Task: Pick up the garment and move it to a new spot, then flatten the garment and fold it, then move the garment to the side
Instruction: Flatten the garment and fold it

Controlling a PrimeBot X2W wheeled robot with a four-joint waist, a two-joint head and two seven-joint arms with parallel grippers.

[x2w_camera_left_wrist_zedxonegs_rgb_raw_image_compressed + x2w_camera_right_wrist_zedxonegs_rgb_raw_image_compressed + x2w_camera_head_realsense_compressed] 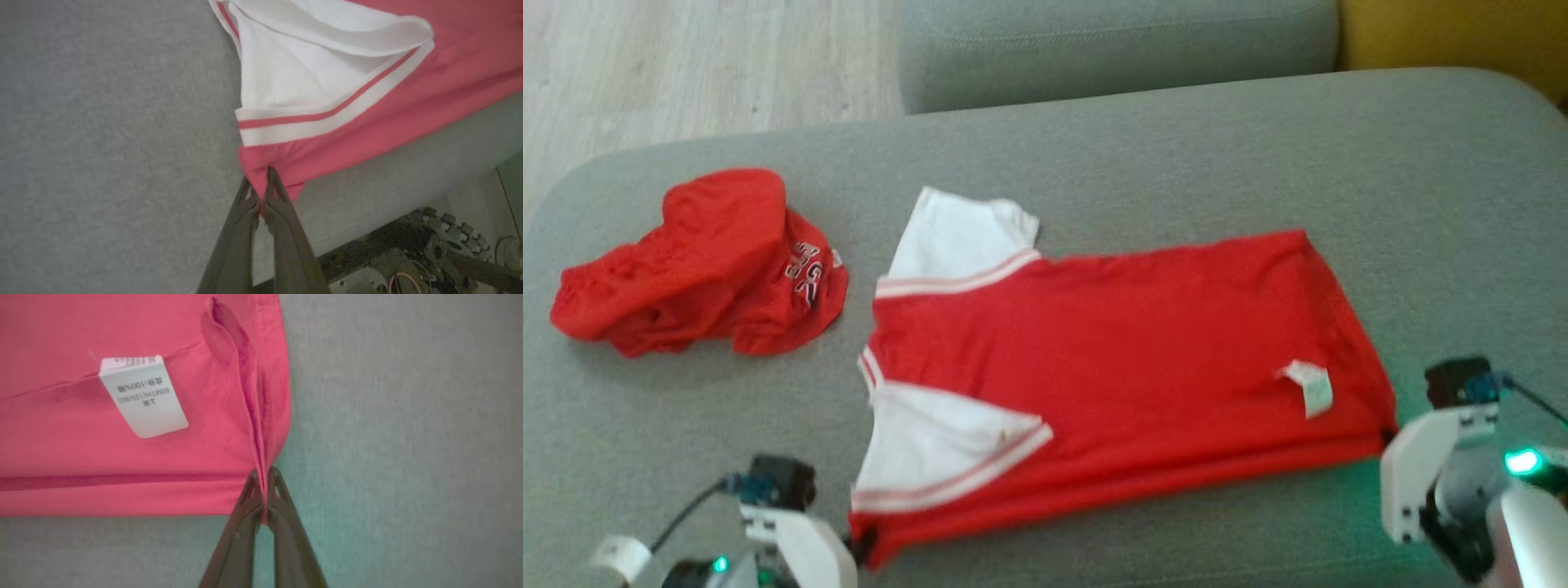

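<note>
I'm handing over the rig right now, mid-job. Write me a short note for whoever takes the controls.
Left tool: shut on the near shoulder corner of the red shirt.
Right tool: shut on its near hem corner, by the care label.
Shirt lies partly folded on the grey cushion; a crumpled red garment sits apart on the robot's left.
Done: placed and flattened, as it looks.
Left: finish folding it, then move it aside.
</note>
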